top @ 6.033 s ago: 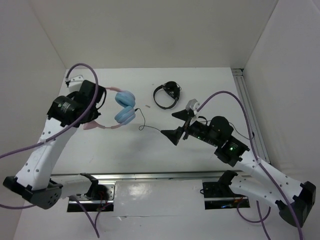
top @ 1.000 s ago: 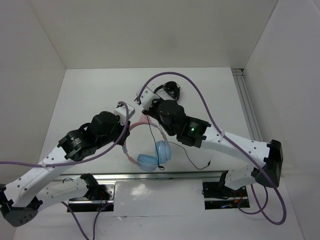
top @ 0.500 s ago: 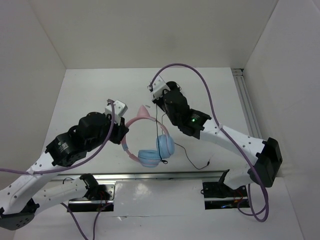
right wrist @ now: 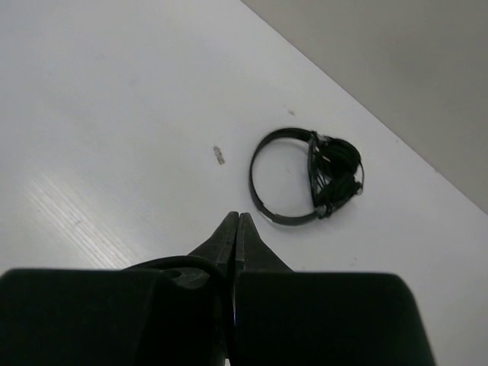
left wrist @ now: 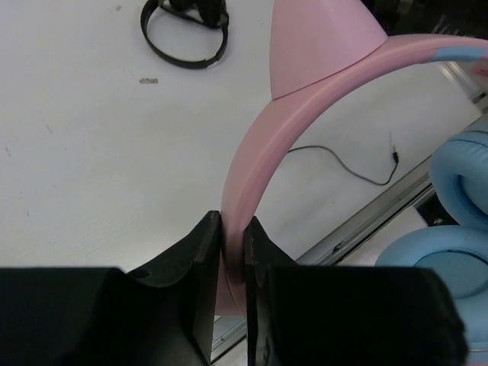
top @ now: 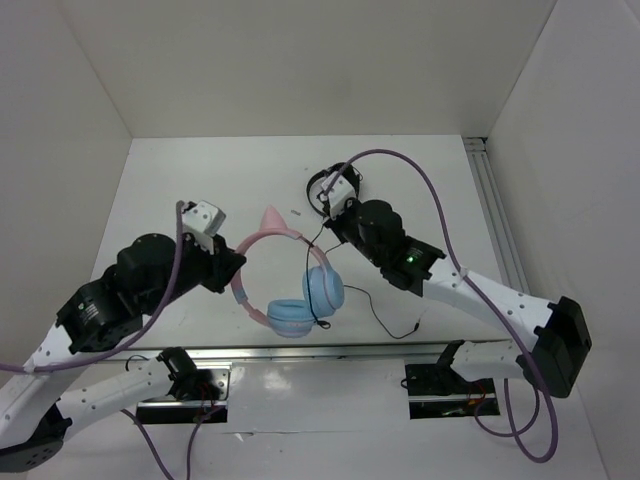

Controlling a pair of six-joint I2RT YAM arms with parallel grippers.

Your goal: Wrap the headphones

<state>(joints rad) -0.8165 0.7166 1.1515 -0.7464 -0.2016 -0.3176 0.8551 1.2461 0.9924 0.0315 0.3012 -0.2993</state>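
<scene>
The headphones [top: 262, 243] hang above the table near its front, pink headband up, light blue earcups [top: 322, 290] low. My left gripper [top: 232, 272] is shut on the headband's left side; in the left wrist view the pink band [left wrist: 259, 145] runs out from between the jaws of the left gripper [left wrist: 232, 238], with one cat ear [left wrist: 320, 46] above. My right gripper [top: 325, 225] is shut, and the thin black cable [top: 318, 262] hangs slack between it and the earcups. In the right wrist view the cable [right wrist: 179, 261] loops over the left finger into the closed jaws of the right gripper [right wrist: 236, 219].
Small all-black headphones [top: 335, 188] lie at the back middle, just beyond my right gripper, and show again as black headphones [right wrist: 309, 177]. The cable's free end and plug [top: 414, 327] lie on the table near the front metal rail [top: 330, 350]. White walls enclose the table.
My left gripper has carried the headband right and forward. My right gripper has drawn back toward the black headphones with the cable. The headphones turned so that a cat ear shows.
</scene>
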